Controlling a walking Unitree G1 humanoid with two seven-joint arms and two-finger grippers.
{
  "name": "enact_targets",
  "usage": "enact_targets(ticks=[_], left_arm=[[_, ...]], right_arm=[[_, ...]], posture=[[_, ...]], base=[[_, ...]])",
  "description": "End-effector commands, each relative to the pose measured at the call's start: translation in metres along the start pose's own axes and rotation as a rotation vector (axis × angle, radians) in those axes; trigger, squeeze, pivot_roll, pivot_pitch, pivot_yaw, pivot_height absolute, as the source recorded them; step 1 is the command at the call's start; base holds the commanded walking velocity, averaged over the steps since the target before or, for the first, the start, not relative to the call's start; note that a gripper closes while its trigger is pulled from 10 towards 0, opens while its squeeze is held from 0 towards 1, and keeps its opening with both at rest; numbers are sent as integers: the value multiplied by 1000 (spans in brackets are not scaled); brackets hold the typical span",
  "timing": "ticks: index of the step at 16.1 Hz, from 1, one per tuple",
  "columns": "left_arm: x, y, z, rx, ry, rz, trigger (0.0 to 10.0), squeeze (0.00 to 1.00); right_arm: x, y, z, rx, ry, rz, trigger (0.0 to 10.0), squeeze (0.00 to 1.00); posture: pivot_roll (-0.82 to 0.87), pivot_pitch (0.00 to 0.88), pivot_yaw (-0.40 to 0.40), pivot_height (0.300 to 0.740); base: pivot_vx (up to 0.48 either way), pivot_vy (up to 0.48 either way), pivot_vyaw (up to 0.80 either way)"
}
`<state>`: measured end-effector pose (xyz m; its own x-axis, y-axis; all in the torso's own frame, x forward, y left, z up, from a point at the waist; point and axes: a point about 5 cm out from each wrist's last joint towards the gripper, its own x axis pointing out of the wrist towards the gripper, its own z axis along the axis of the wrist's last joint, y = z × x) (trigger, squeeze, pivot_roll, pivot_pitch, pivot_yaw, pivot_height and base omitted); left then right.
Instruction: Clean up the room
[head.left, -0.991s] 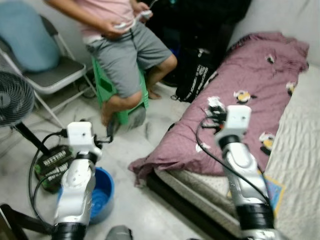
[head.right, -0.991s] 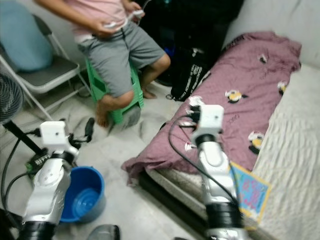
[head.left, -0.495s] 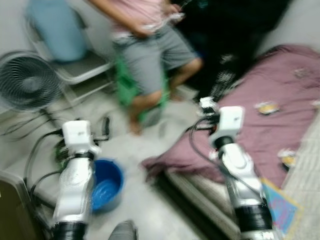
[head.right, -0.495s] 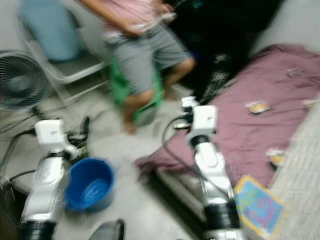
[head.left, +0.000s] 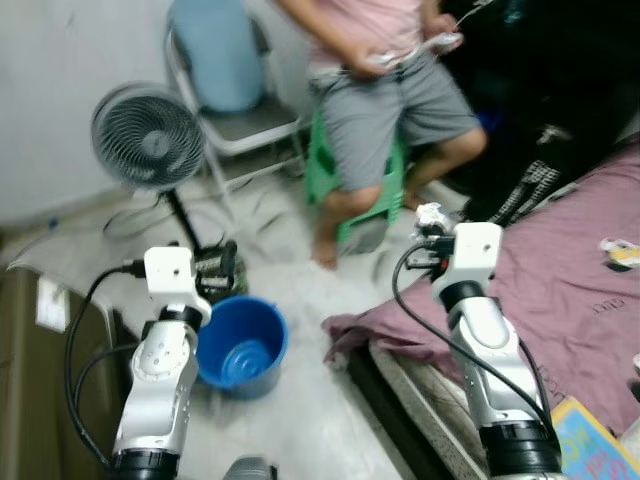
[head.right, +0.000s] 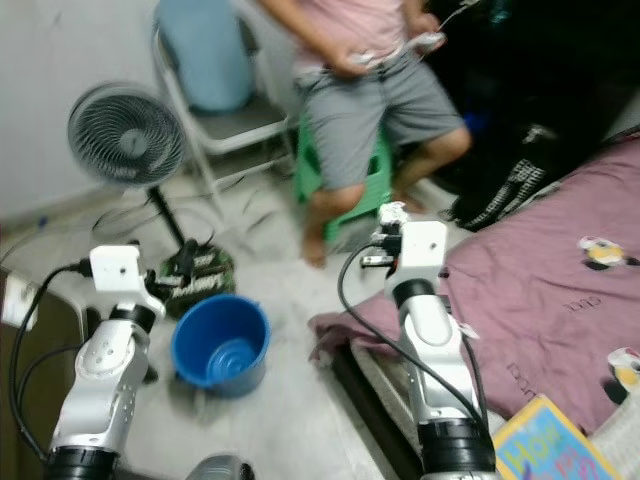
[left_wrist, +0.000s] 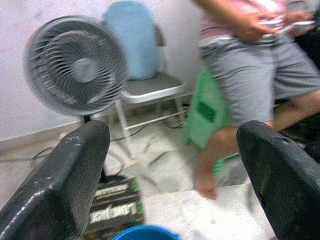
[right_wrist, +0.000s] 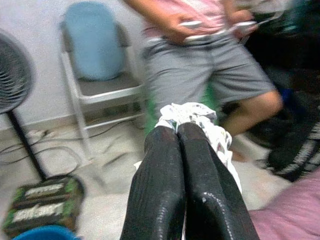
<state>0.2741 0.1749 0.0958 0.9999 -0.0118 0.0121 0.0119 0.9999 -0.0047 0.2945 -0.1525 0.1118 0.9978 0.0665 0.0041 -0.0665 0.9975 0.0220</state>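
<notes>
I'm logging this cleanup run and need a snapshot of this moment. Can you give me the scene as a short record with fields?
right gripper: fingers pressed together on a crumpled white wrapper, held up in front of the robot
left gripper: open, empty, raised above the bucket
bucket: blue bucket on the floor between the arms
bed: purple blanket at the robot's right
person: seated on a green stool
background: fan, folding chair

Little legible text; white lettering on green-black box (left_wrist: 114, 209) and black bag (head.left: 527, 187) too blurred.
</notes>
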Motion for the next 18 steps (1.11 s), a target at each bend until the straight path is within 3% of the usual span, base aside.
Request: enact_targets(ticks=[1,15,18], left_arm=[[-2,5,-1,6,13,5,10000,0],[-3,3,-1,17,27,-25,10000,0],[-2,1,0,8,20,-45,10000,0]], right_arm=[[0,5,5,8,-19,8,10000,0],[-3,6,3,4,-7,-5,10000,0],[-2,5,3,9,-4,-14,10000,0]], posture=[[-44,0,13,740],[-49,0,19,740],[-48,0,20,740]], base=[[0,0,800],[0,0,800],[0,0,0]])
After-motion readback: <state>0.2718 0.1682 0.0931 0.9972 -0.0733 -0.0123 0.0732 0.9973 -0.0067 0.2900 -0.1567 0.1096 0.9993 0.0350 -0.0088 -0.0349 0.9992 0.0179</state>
